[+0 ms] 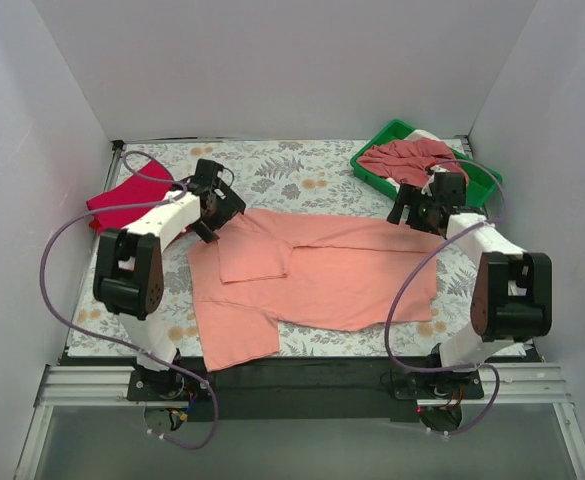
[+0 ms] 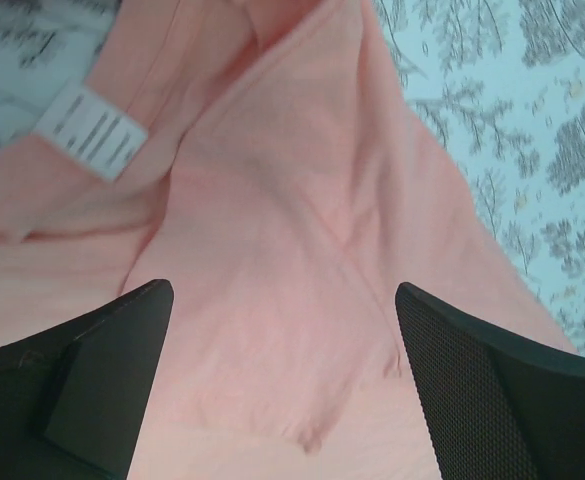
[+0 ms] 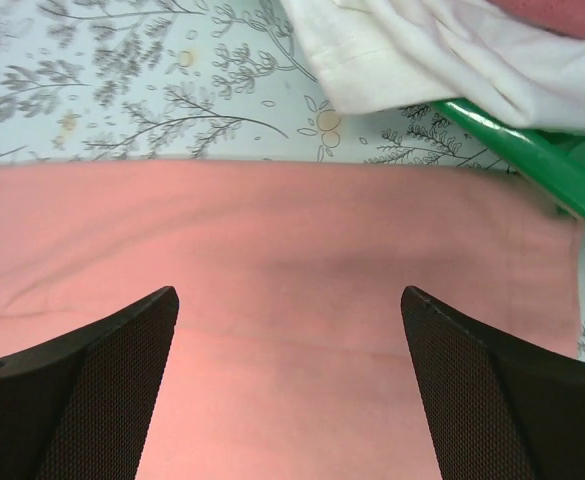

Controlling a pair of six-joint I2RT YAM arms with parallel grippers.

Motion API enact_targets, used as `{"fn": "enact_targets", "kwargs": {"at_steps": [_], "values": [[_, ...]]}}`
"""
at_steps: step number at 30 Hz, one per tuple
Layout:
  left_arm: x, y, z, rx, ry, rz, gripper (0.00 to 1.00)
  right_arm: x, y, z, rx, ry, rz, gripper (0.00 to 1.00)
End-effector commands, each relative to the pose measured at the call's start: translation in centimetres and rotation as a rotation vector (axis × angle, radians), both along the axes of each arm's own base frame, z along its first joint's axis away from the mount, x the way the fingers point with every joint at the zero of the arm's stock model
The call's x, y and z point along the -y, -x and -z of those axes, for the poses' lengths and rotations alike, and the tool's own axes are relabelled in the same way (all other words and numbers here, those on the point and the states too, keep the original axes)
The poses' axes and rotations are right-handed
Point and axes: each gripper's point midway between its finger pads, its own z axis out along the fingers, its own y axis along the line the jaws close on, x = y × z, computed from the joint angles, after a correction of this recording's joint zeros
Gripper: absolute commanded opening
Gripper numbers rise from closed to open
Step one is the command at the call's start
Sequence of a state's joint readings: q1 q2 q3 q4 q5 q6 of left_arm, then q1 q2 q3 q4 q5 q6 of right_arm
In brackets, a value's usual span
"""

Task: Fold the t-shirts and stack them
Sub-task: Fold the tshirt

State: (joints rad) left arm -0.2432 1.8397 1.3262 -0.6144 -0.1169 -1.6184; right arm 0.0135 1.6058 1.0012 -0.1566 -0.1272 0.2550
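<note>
Top view: a pink shirt (image 1: 312, 280) lies spread across the middle of the floral tabletop (image 1: 302, 165), with white walls (image 1: 272, 70) around it, and its folding seems only begun. Left wrist view: the left pincer (image 2: 282, 300) hangs over the shirt near its label (image 2: 90, 130), jaws apart and empty. Right wrist view: the right pincer (image 3: 290, 300), also apart and empty, hangs over the shirt's far edge beside a green tray (image 3: 532, 150); next, each probably needs to pinch an edge.

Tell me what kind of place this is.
Probably a robot lab's test cell, not a home: plain white walls box in a floral-covered table, two robot arms are bolted at its edge, and a salmon-pink t-shirt lies spread for folding.
</note>
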Motion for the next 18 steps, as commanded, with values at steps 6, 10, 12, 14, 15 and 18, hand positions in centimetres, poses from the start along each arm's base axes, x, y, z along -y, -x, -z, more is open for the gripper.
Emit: {"fn": "enact_targets", "kwargs": {"at_steps": [6, 10, 12, 14, 15, 18], "values": [[1.7, 12.4, -3.9, 0.050, -0.006, 0.066, 0.94, -1.1, 6.5, -2.5, 0.074, -0.067, -0.001, 0.98], [4.1, 20.8, -1.5, -0.081, 0.037, 0.165, 0.95, -1.4, 8.4, -2.2, 0.073, -0.087, -0.012, 0.98], [4.6, 23.8, -0.7, -0.126, 0.056, 0.144, 0.94, -1.3, 8.9, -2.4, 0.081, -0.082, -0.009, 0.98], [4.6, 27.4, 0.0, -0.172, 0.038, 0.180, 0.93, -1.1, 9.3, -2.5, 0.082, -0.073, -0.004, 0.98], [4.6, 28.1, 0.0, -0.181, 0.035, 0.176, 0.92, -1.1, 9.5, -2.7, 0.092, -0.071, -0.005, 0.98], [3.5, 31.0, 0.6, -0.251, -0.013, 0.175, 0.85, -1.2, 10.0, -2.6, 0.084, -0.071, -0.011, 0.98]]}}
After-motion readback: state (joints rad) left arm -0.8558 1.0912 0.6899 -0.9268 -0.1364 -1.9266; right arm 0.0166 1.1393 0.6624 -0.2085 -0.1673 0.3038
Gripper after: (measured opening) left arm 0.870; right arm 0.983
